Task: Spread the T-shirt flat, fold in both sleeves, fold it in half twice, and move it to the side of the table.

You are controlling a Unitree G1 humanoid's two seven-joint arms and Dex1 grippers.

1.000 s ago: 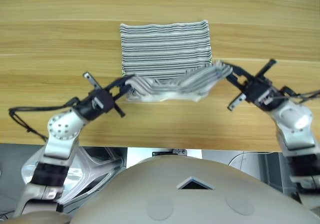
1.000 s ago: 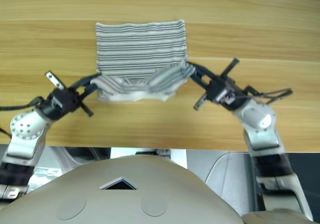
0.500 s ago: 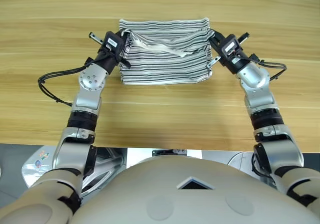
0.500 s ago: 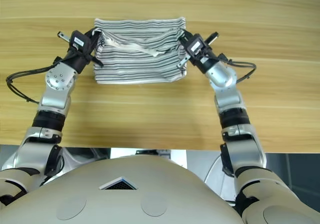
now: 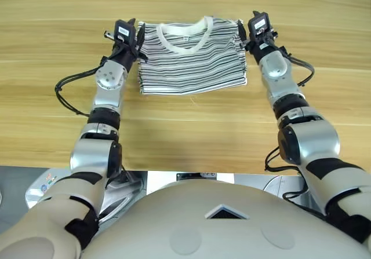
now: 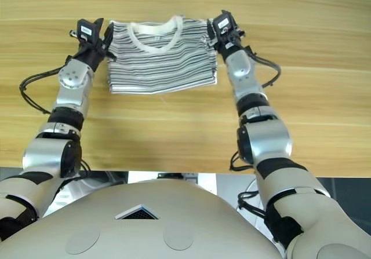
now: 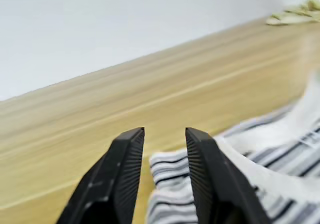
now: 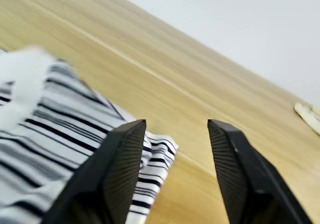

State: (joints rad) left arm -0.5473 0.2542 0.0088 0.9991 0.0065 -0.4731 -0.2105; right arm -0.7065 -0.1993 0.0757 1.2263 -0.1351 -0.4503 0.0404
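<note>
Item 1, wooden table point(image 5: 185, 126): I am seeing its pale grain running side to side under everything else.

Item 2, T-shirt point(image 5: 191, 62): I am finding it lying on the table towards the far side, roughly centred between the two arms. It is sitting as a folded rectangle with grey, black and white stripes. Its layers are stacking up along the left and right edges.

Item 3, left gripper point(image 7: 164, 134): I am seeing it hovering at the shirt's far left corner, just beside the fabric. Its two ribbed black fingers point(image 7: 127, 154) are standing a little apart with bare table showing through the gap, and I am seeing the shirt's striped corner between them.

Item 4, right gripper point(image 8: 177, 124): I am seeing it hanging at the far right corner, with its fingers spread wider than the left pair. They are gripping nothing, and the striped edge is lying just below them.

Item 5, white collar point(image 5: 184, 29): I am seeing it facing up at the shirt's far edge, midway between the grippers.

Item 6, pale object point(image 7: 295, 13): it is lying far off on the table, and I cannot tell what it is.
</note>
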